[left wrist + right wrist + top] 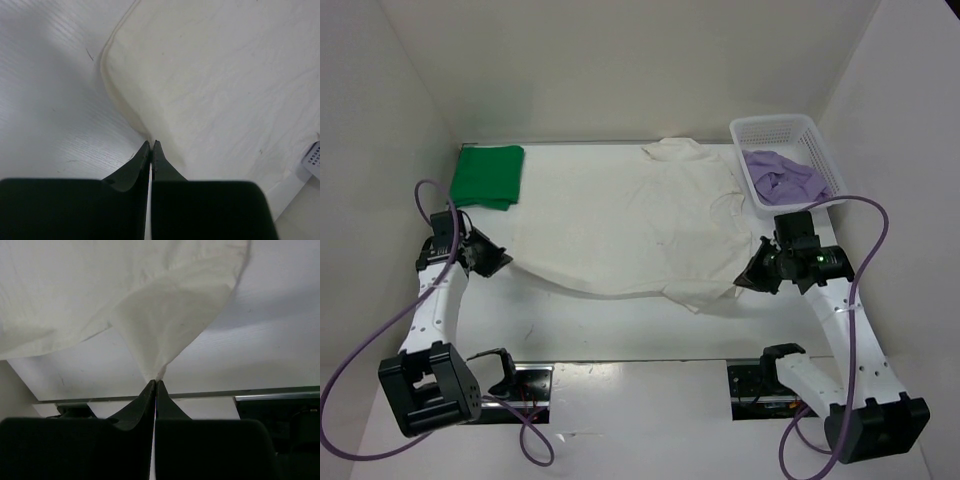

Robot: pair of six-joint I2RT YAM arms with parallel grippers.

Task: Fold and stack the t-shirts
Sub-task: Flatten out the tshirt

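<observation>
across the middle of the table (620, 335), a white t-shirt (640, 225), spread wide, collar end toward the right, near edge sagging in a slack curve between the two arms. at the near-left corner of that edge, the left gripper (500, 262): jaws pressed together, tips pinching the cloth edge, seen from its wrist camera as a thin seam of fabric running straight into the closed tips, with a curled fold of the shirt just beyond. at the near-right corner, the right gripper (745, 280): jaws likewise clamped tight, a small cone of white cloth gathered up out of the tips and fanning into the rest of the shirt. a shadow under the near edge, so apparently raised a little off the surface there; far part lying on the table.

at the far-left corner, a green t-shirt (488, 177), folded into a neat rectangle, right next to the left arm. at the far-right corner, a white mesh basket (775, 125), with a lavender t-shirt (782, 177) crumpled inside, one edge of the white shirt just beside the basket's wall.
</observation>
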